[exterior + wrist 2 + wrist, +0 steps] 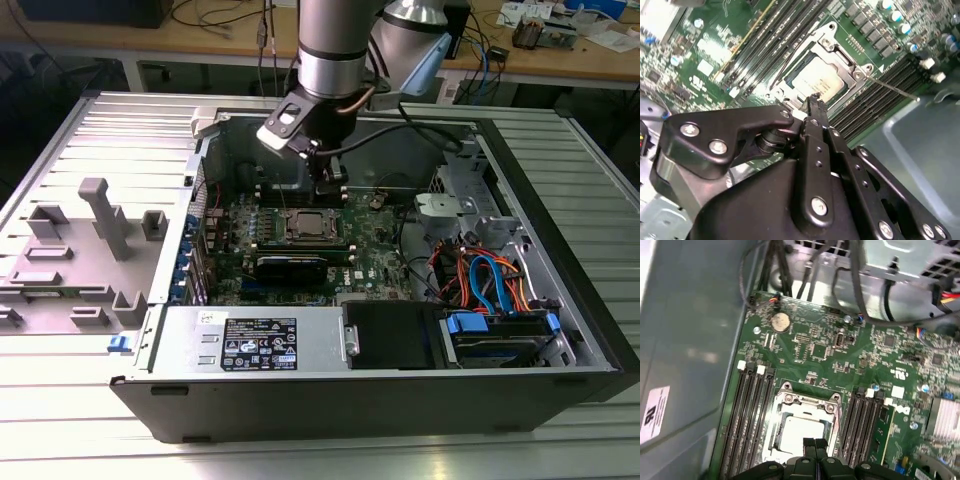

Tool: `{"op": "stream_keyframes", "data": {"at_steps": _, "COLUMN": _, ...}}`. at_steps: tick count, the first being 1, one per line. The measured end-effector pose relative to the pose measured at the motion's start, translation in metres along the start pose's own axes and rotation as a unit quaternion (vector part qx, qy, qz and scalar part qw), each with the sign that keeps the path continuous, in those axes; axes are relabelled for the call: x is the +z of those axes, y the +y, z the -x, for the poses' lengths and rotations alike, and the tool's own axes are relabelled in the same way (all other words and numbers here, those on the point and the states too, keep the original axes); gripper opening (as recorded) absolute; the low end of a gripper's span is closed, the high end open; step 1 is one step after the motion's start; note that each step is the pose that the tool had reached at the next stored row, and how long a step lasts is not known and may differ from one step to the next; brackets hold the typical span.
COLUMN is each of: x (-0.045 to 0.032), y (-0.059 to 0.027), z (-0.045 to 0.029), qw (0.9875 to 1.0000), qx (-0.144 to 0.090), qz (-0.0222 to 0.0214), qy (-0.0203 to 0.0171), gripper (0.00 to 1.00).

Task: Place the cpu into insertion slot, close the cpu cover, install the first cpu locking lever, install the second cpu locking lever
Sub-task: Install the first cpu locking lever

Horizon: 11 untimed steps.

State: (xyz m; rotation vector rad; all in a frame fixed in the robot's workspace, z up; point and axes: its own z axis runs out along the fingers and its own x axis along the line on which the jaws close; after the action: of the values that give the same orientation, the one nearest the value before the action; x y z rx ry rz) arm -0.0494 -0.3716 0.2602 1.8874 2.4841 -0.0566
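one cpu (pixel 796 431), one cpu cover (pixel 807 401) flat around it, two thin levers (pixel 892 88) beside; one pincer (pixel 815 444) closed, empty, just above the cpu.

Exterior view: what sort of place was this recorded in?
Probably a robotics lab or electronics workshop: an opened computer case lies on a ribbed metal table, a robot arm reaches over its motherboard, and wooden workbenches strewn with cables stand behind.

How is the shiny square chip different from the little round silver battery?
The dull silver chip is square; the silver coin battery is round. The chip is bigger than the battery. The chip sits inside a metal frame; the battery has none. Both lie flat on the green motherboard.
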Motion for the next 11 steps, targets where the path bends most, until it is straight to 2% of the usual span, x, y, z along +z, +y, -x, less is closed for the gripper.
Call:
{"op": "stream_keyframes", "data": {"at_steps": 3, "x": 0.0000, "y": 0.0000, "z": 0.0000, "qw": 0.9995, "qx": -0.033, "qz": 0.0013, "qy": -0.0005, "gripper": 0.11}}
{"op": "stream_keyframes", "data": {"at_steps": 6, "x": 0.0000, "y": 0.0000, "z": 0.0000, "qw": 0.9975, "qx": -0.071, "qz": 0.0027, "qy": -0.0011, "gripper": 0.11}}
{"op": "stream_keyframes", "data": {"at_steps": 9, "x": 0.0000, "y": 0.0000, "z": 0.0000, "qw": 0.9947, "qx": -0.102, "qz": 0.0040, "qy": -0.0017, "gripper": 0.11}}
{"op": "stream_keyframes", "data": {"at_steps": 11, "x": 0.0000, "y": 0.0000, "z": 0.0000, "qw": 0.9941, "qx": -0.109, "qz": 0.0042, "qy": -0.0017, "gripper": 0.11}}
